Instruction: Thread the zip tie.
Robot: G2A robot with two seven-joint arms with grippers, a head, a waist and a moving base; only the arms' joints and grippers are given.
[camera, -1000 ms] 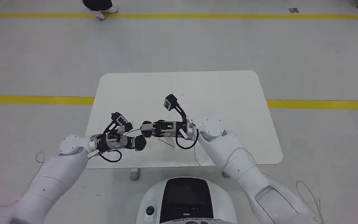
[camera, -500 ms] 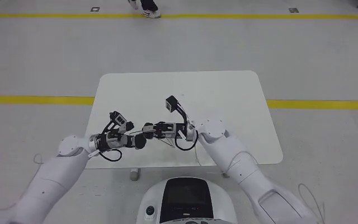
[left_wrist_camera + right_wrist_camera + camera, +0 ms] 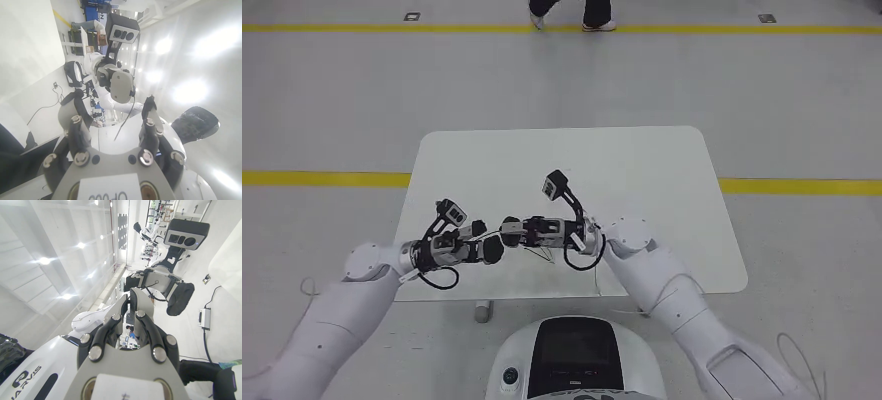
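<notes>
The white surface [image 3: 642, 170] lies beneath the right pincer [image 3: 130, 292], whose jaws are pressed nearly together; we judge the thin zip tie [image 3: 123, 123] trailing from it is pinched there. Just beside that pincer the left pincer [image 3: 112, 97] gapes wide and empty, so we should centre the free end in that gap before closing gently.

table [image 3: 662, 170]: smooth, matt | left claw [image 3: 113, 98]: brushed metal, black rubbery pads [image 3: 149, 106]

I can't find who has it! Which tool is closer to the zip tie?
Right. The right tool is shut, with the zip tie hanging from it; the left tool is open, facing it a little apart.
</notes>
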